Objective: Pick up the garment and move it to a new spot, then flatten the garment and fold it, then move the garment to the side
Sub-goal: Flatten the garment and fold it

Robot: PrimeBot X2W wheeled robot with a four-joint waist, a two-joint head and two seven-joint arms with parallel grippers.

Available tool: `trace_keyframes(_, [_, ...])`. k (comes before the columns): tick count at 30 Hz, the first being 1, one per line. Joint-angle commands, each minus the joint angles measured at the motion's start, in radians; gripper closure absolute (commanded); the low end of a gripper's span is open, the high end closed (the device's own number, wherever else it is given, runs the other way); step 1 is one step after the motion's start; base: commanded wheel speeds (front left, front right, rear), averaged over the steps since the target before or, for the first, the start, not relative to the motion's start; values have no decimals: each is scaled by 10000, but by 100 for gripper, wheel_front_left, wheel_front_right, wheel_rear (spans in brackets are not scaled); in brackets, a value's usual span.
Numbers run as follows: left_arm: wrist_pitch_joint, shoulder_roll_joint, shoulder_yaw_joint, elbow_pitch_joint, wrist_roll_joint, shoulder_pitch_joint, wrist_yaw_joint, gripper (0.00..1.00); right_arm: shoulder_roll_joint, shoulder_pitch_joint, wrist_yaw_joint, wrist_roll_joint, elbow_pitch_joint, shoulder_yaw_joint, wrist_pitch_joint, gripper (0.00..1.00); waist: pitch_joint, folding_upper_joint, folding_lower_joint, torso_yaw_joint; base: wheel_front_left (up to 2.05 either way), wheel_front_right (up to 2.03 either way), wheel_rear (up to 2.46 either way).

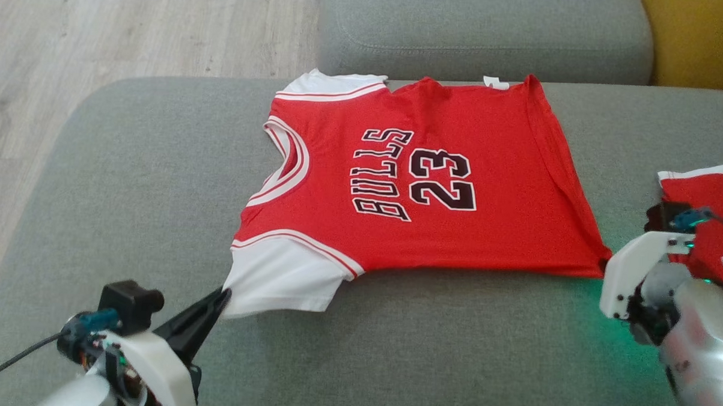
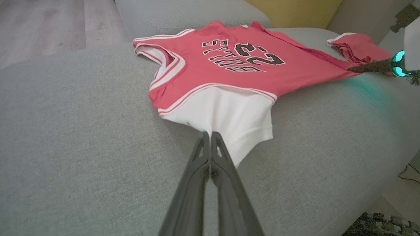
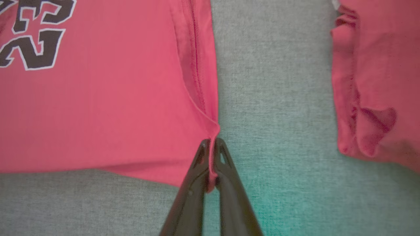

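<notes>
Head view: red garment (image 1: pixel 422 181), "BULLS 23" print up, lies spread flat across the middle of the grey sofa seat (image 1: pixel 127 189). Collar toward the seat's left edge, hem toward its right edge. Far shoulder reaches the seam under the backrest cushion (image 1: pixel 481 33). Near white sleeve (image 1: pixel 280 278) points at the front edge.

Left gripper (image 1: pixel 224 293): fingers pressed together, pinching that sleeve's outer corner, cloth drawn to a point.

Right wrist view: right gripper (image 3: pixel 212 141) has its fingers closed on the hem's near corner, a fold of red cloth caught between the tips.

Second red garment (image 1: pixel 706 221) lies rumpled by the seat's right edge, a strip of bare grey between it and the hem. Green glow on the seat beside the right wrist. Wood floor (image 1: pixel 102 38) beyond the left edge.
</notes>
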State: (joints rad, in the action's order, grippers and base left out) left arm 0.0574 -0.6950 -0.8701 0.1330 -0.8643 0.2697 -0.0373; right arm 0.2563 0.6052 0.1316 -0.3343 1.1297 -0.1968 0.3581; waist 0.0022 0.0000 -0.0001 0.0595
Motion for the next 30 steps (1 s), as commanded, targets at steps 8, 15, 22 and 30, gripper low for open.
trace_keyframes(8, [-308,-319,989,-850,92,1093,606,100,1122,-593,-9,-1591,-3222,-752,857,100,554,0,1,-168,0,0,0])
trace_keyframes(15, [-239,-68,1189,-483,183,2058,494,100,1094,-467,-9,-1595,-4264,-268,1233,100,1305,0,1,-212,0,0,0])
trace_keyframes(22, [154,281,1267,494,163,3250,189,100,749,145,-9,-1116,-4488,350,1528,100,1953,0,1,-209,0,0,0])
trace_keyframes(30, [936,819,1084,2296,264,4766,-159,100,274,1174,-9,-577,-4109,821,1475,100,2522,0,1,-256,0,0,0])
